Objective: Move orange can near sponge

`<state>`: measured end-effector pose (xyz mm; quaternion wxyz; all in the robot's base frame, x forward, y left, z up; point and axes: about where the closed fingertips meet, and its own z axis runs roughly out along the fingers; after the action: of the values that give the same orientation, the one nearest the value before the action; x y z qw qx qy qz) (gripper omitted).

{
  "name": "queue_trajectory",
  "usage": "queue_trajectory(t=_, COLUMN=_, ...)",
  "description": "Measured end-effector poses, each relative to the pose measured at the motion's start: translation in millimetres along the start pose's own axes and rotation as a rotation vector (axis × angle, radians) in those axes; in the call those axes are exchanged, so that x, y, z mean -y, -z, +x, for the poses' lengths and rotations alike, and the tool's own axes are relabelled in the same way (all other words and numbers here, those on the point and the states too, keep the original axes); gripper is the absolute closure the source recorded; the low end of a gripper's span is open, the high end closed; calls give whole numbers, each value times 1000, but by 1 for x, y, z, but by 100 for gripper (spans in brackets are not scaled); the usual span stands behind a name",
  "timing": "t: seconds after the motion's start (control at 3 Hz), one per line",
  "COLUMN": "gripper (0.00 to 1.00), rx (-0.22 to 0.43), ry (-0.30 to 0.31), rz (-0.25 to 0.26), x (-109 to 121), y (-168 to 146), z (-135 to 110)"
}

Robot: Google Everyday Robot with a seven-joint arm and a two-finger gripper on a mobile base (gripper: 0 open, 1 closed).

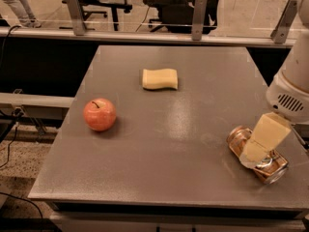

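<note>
Your claw point(252, 157) covers the orange can point(237, 140), grip impossible to tell; the can lies sideways, silver end pointing near-right.

Three loose things on one counter point(193, 129), with one pincer point(255, 151) over them.

On the counter lie one orange can point(236, 139), on its side near the right front corner, one sponge point(160, 79) toward the back, and one apple point(99, 114) at the left: one of each kind and three in all. There is one robot arm point(289, 93), coming in from the right. It carries one pincer, which is down at the orange can. Behind the counter, three metal posts point(198, 16) stand along one rail. Beyond it are dark office chairs, too tangled together to count. One person's pair of legs point(18, 4) shows at the top left.
</note>
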<state>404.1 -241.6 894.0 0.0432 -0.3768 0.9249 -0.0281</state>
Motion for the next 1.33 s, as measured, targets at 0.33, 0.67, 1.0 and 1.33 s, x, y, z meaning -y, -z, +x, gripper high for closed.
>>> queue_trajectory(t=0.33, gripper=0, rx=-28, ry=-40, rz=-46, x=-9, y=-22, z=10)
queue_trajectory(t=0.67, gripper=0, rx=-43, ry=-52, rz=-57, x=-12, y=-31, z=16)
queue_trajectory(t=1.0, gripper=17, rx=-51, ry=-52, rz=-60, x=-13, y=-37, z=20)
queue_trajectory(t=1.33, gripper=39, rx=-60, ry=-44, rz=-60, x=-12, y=-41, z=21)
